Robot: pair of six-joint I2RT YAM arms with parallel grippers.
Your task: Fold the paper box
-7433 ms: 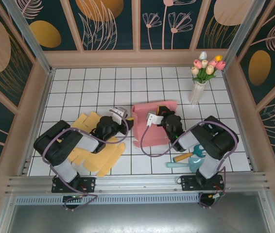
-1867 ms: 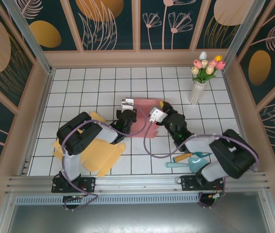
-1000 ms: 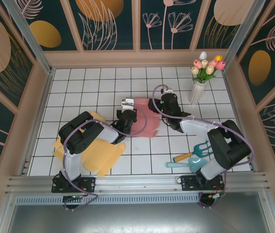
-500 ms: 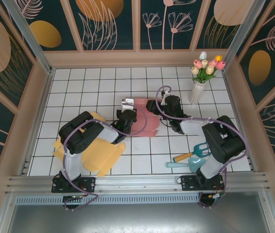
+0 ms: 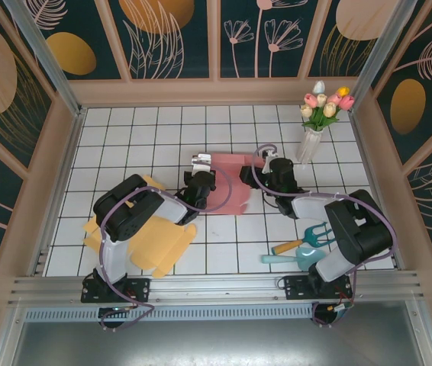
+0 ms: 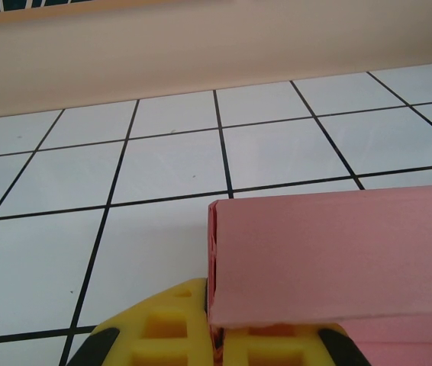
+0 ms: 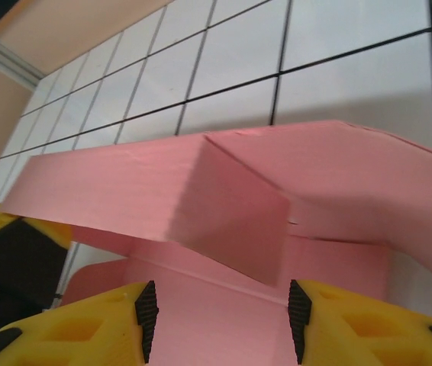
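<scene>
At the left gripper (image 6: 216, 335): pinched tight on the far left corner of the pink folded-paper box (image 6: 338, 252), with yellow fingers (image 6: 162, 339) either side of the sheet. Just beyond the grip, a pink panel folded over into a long raised lip.

At the right gripper (image 7: 220, 320): jaws parted about halfway, gripping nothing, poised over the box's flat pink floor, facing a creased flap (image 7: 231, 217) lifted at an angle.

From above: left gripper (image 5: 199, 171) at the box's left edge, right gripper (image 5: 251, 174) at its right edge, box (image 5: 227, 194) between them near the middle of the white tiled table (image 5: 140, 137).

Farther out: flat yellow cardboard sheet (image 5: 162, 240) under the left arm, teal garden fork with wooden handle (image 5: 307, 236) beside the right arm, white vase of tulips (image 5: 309, 141) at the far right.
</scene>
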